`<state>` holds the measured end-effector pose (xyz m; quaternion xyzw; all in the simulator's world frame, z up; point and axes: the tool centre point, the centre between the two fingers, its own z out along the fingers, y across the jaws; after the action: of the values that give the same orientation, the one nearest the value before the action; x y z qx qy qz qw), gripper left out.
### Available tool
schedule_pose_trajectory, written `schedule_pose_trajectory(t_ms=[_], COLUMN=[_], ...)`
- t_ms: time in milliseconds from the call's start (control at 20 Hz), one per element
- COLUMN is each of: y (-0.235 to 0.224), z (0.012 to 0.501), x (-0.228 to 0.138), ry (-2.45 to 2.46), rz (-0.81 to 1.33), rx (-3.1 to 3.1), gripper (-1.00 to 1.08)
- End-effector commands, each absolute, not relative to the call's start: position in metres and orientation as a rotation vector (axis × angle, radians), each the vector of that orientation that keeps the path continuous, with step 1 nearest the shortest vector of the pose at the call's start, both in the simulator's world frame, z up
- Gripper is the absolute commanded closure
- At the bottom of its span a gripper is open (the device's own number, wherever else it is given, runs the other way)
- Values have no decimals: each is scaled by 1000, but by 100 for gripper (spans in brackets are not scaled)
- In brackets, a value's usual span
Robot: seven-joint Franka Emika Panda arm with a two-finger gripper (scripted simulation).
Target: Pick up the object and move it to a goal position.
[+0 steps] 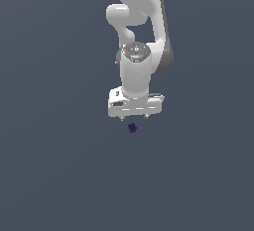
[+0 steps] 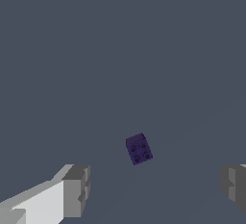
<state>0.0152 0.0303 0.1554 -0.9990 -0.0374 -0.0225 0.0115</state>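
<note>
The object (image 1: 132, 128) is a tiny dark purple block with studs on its face, lying on the flat grey surface. In the wrist view the object (image 2: 139, 149) sits between and ahead of the two fingers, touching neither. My white gripper (image 1: 134, 118) hangs just above it in the exterior view, with the fingertips (image 1: 122, 118) short and wide apart. In the wrist view the gripper (image 2: 156, 189) is open and empty, with one grey finger (image 2: 77, 189) on one side and the other at the frame's edge.
The white arm (image 1: 141, 22) rises behind the gripper to the frame's top. The plain grey surface (image 1: 59, 175) fills the rest of both views.
</note>
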Motion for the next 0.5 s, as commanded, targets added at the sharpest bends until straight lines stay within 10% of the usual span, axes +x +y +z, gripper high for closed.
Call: schedule_pose_trajectory(t_ms=[0, 450], y=[29, 27], z=[145, 97], x=[13, 0], ry=[-187, -519], rz=[-61, -22], rx=[-3118, -3096], gripper=[-92, -92])
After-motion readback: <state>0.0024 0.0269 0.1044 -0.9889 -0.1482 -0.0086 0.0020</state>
